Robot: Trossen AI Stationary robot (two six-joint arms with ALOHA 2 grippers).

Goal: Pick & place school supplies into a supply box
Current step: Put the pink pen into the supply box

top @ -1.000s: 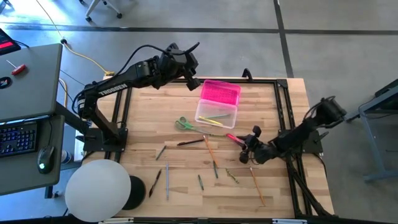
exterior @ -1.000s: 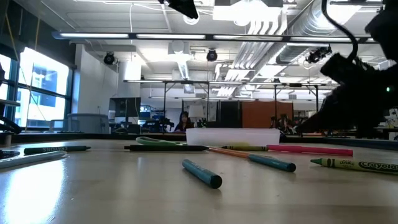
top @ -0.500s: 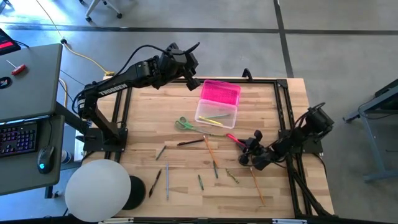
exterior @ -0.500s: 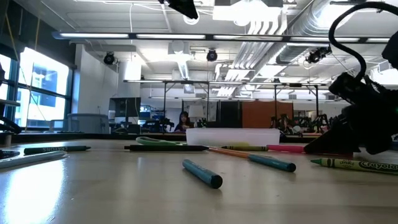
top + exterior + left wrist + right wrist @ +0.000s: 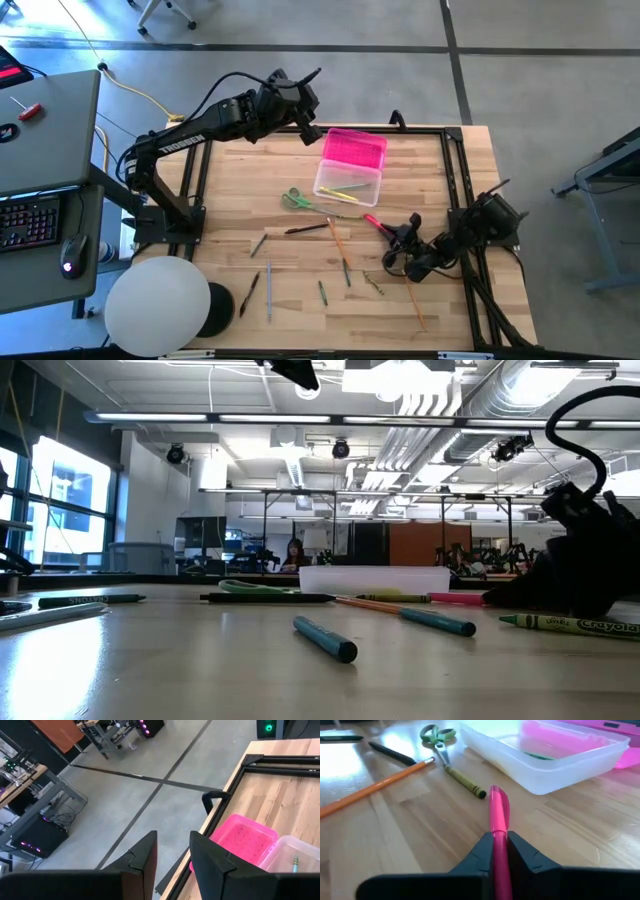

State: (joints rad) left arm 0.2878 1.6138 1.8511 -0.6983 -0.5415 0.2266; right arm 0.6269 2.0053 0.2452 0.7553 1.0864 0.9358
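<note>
Pink pen (image 5: 498, 815) lies on the wooden table (image 5: 300, 300), right jaws clamped on it; left jaws parted above grey concrete floor (image 5: 165, 810).

A lab — exposed ceiling ducts (image 5: 520, 400); rows of workbenches (image 5: 330, 555); concrete floor (image 5: 400, 25).

Two dark jointed arms (image 5: 190, 135), white lettering on the left, black cables.

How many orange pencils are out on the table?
2. One orange pencil lies mid-table near the scissors; the other lies beside the right gripper, which is shut on the pink pen. That arm may hide more.
</note>
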